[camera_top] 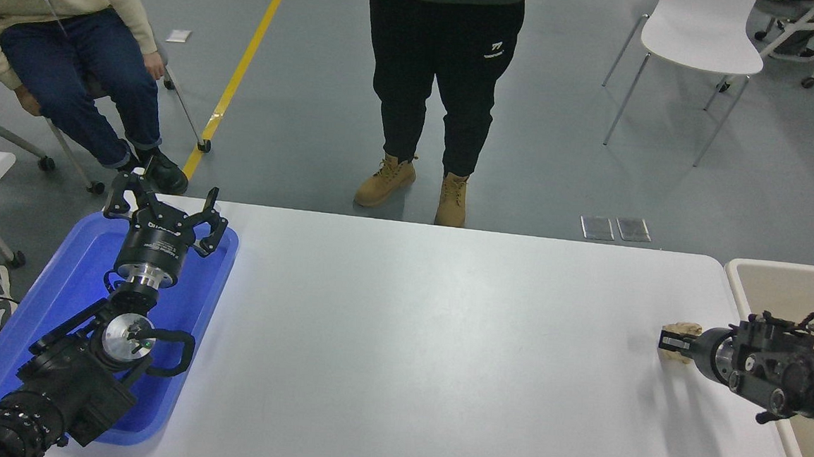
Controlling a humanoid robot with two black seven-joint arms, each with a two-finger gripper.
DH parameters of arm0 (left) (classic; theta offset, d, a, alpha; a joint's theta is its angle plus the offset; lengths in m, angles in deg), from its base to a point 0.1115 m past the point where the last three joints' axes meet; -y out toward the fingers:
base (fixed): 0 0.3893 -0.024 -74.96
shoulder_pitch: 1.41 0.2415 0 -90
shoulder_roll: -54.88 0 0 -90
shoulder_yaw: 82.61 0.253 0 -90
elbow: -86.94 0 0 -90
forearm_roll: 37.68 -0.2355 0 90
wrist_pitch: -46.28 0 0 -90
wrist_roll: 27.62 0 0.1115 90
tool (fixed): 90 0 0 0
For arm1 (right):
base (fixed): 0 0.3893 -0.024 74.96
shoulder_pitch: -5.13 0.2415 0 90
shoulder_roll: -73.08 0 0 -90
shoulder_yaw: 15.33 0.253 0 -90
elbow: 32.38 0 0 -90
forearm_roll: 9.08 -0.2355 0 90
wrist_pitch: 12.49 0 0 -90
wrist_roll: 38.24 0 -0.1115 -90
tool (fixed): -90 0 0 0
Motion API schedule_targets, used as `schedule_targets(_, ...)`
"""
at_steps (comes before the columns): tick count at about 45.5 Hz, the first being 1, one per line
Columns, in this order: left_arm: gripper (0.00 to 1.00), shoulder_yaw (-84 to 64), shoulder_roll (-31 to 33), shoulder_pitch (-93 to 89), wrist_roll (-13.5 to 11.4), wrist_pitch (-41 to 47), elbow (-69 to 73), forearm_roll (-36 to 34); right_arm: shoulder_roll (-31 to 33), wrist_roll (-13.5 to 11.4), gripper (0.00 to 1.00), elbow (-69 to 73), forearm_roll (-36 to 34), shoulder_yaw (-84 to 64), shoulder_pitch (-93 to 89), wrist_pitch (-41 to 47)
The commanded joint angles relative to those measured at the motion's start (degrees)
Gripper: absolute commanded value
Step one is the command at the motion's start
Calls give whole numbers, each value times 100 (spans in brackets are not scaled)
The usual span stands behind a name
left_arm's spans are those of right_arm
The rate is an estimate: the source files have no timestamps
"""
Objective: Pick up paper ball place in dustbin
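Note:
The paper ball [683, 329], a small tan crumpled wad, sits between the fingers of my right gripper [674, 342] near the table's right end. That gripper is shut on it and holds it slightly above the white table [428, 343]. The dustbin [737, 278], a beige container with a pale rim, stands just past the table's right edge, close behind the right arm. My left gripper [166, 208] is parked open over the blue tray at the lower left.
The blue tray [57, 292] lies at the table's left end under the left arm. A person stands at the far side at top centre, another sits at the top left. A white chair [701, 34] is at the top right.

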State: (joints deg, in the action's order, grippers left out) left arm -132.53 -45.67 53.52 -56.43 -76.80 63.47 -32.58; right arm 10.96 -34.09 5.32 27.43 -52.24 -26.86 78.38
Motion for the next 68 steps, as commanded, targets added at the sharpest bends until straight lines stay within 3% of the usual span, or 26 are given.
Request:
schedule_targets(1, 100, 0, 0, 1, -2, -5, 0, 0, 990, -29, 0, 1572, 690, -62, 1247, 475)
schedule_targets(10, 100, 0, 0, -8, -2, -5, -9, 0, 1677, -55, 0, 3014, 1104, -922, 2872, 1257)
schedule_targets(18, 100, 0, 0, 1, -2, -5, -9, 0, 1660, -2, 0, 3840, 1069, -2153, 4604, 1688)
schedule_targets(33, 100, 0, 0, 1, 7, -5, -9, 0, 1545, 120, 0, 5221, 1025, -3024, 6908, 2716)
schedule_targets(46, 100, 0, 0, -8, 7, -5, -9, 0, 1282, 173, 0, 5318, 515, -3059, 7488, 3270)
schedule_targets(68, 100, 0, 0, 1, -2, -5, -9, 0, 1422, 85, 0, 5187, 594, -3331, 7436, 3332)
